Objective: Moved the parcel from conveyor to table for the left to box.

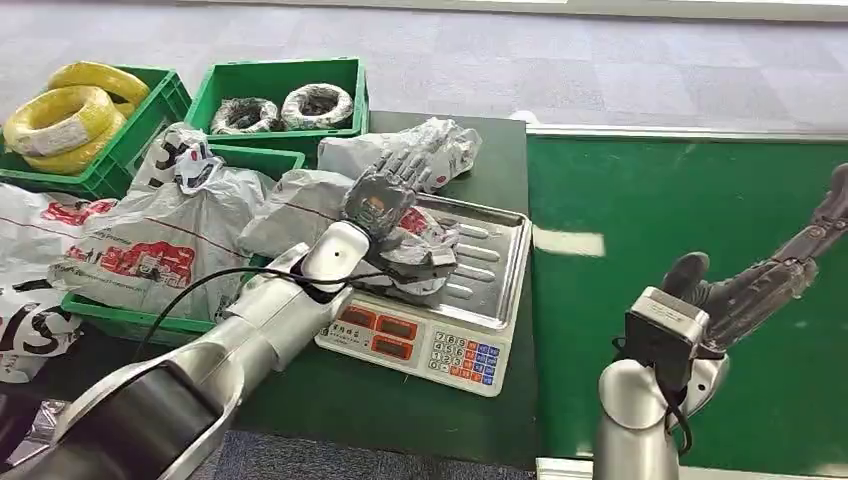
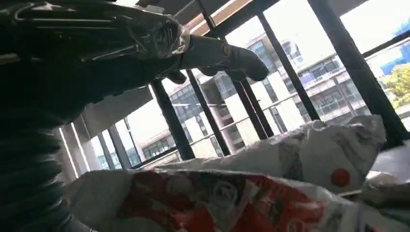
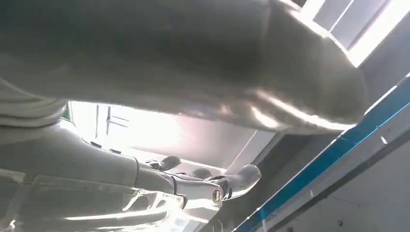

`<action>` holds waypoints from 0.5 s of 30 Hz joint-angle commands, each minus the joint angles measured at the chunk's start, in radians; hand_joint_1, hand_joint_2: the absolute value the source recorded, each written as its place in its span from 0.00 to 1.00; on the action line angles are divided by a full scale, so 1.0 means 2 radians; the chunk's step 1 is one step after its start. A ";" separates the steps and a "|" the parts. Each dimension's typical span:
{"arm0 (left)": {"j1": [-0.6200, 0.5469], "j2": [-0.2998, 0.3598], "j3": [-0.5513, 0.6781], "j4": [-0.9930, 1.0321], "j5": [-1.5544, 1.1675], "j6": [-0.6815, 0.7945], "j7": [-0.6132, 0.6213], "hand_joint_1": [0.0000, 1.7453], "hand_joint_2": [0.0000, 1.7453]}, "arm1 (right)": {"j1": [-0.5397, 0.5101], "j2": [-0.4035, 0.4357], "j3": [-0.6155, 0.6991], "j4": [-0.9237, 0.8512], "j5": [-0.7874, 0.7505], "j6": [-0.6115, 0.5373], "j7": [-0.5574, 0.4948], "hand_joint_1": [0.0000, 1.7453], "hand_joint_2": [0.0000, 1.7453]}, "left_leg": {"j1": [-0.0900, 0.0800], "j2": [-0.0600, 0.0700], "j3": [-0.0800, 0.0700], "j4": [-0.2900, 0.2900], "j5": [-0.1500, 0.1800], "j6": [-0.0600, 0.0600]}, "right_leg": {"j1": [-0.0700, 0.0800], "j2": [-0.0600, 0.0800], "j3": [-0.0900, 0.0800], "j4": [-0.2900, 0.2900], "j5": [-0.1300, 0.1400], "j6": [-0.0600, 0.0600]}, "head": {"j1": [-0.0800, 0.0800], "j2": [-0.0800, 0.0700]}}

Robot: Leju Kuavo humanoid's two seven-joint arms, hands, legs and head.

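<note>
A crumpled grey plastic parcel [image 1: 425, 252] with red print lies on the steel tray [image 1: 497, 262] of a weighing scale. My left hand [image 1: 384, 192] hovers just above its near end, fingers stretched out and apart toward the back of the table, gripping nothing. In the left wrist view the fingers [image 2: 227, 55] reach out over the red-printed parcel [image 2: 232, 203] below. My right hand [image 1: 757, 282] is held out over the green conveyor [image 1: 640, 190], fingers extended and empty; its fingers [image 3: 212, 186] look straight in the right wrist view.
The scale's keypad [image 1: 465, 358] faces me on the dark table [image 1: 400, 410]. Another grey parcel [image 1: 415, 150] lies behind the scale. Several parcels fill a green crate [image 1: 110, 315] at left. Behind stand crates of yellow coils [image 1: 60, 120] and black coils [image 1: 285, 105].
</note>
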 commanded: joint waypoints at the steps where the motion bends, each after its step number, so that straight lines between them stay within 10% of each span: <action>1: 0.009 0.000 -0.064 0.084 -0.001 -0.031 -0.045 0.00 1.00 | -0.002 -0.019 -0.001 0.038 0.001 -0.024 0.000 0.00 0.00 | 0.000 0.000 0.002 -0.001 0.000 0.000 | 0.000 0.000 0.002 -0.001 0.000 0.000 | 0.000 0.000; 15: 0.019 0.003 -0.059 0.088 0.001 -0.067 -0.087 0.00 1.00 | 0.001 -0.021 -0.006 0.047 -0.007 -0.024 -0.016 0.00 0.00 | 0.000 0.001 0.003 -0.002 0.000 0.000 | 0.000 0.000 0.003 -0.002 0.001 0.000 | 0.000 0.000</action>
